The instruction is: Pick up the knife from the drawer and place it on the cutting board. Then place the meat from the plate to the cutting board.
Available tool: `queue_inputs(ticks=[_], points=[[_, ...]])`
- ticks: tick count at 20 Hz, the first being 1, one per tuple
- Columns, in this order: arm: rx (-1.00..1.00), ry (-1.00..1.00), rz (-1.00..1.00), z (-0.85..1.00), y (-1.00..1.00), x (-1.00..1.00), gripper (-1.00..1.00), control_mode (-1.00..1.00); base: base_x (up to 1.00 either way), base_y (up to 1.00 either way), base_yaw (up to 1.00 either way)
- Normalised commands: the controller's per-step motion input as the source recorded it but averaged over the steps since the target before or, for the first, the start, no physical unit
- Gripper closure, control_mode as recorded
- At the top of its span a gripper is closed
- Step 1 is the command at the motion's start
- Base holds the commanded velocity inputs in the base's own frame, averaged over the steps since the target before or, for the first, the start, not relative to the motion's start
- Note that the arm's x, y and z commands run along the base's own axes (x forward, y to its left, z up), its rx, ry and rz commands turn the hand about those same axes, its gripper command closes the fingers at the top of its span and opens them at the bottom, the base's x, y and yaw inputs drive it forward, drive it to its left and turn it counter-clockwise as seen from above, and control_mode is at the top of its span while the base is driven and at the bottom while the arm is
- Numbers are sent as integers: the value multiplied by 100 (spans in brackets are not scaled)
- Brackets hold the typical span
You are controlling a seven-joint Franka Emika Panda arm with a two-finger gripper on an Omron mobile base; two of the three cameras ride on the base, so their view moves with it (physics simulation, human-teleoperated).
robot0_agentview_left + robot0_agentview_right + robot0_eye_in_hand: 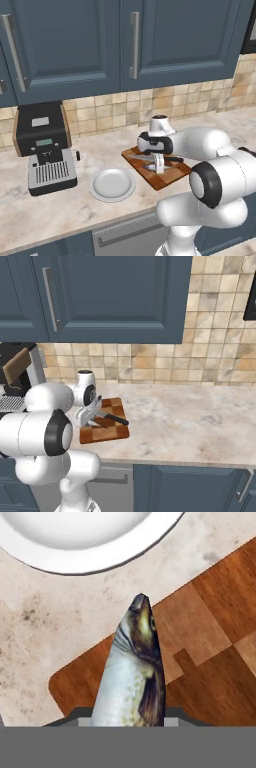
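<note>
Silvery fish (131, 677) clamped in our gripper (159, 164) above the checkered cutting board (161, 178), where we see the knife (152, 158) lying, plate (112, 184) beside it.

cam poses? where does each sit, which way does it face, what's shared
Left base view: behind-left, looking down at the counter; arm lower right, gripper over the cutting board, plate beside.
Right base view: behind-right; arm lower left, same cutting board, knife on it.
Hand view: looks along the gripper at the fish it holds.
Shared: cutting board.
</note>
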Motion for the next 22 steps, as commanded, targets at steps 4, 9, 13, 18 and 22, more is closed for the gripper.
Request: queue_inputs(ticks=[4,9,13,18,22], points=[[2,0,0,-16,-16,0,100,-100,0,0,0],[0,-4,0,-27,-3,0,100,-100,0,0,0],[0,-5,0,-26,-1,0,100,-100,0,0,0],[0,-6,0,-25,0,0,100,-100,0,0,0],[0,-6,0,-24,0,0,-100,-100,0,0,0]])
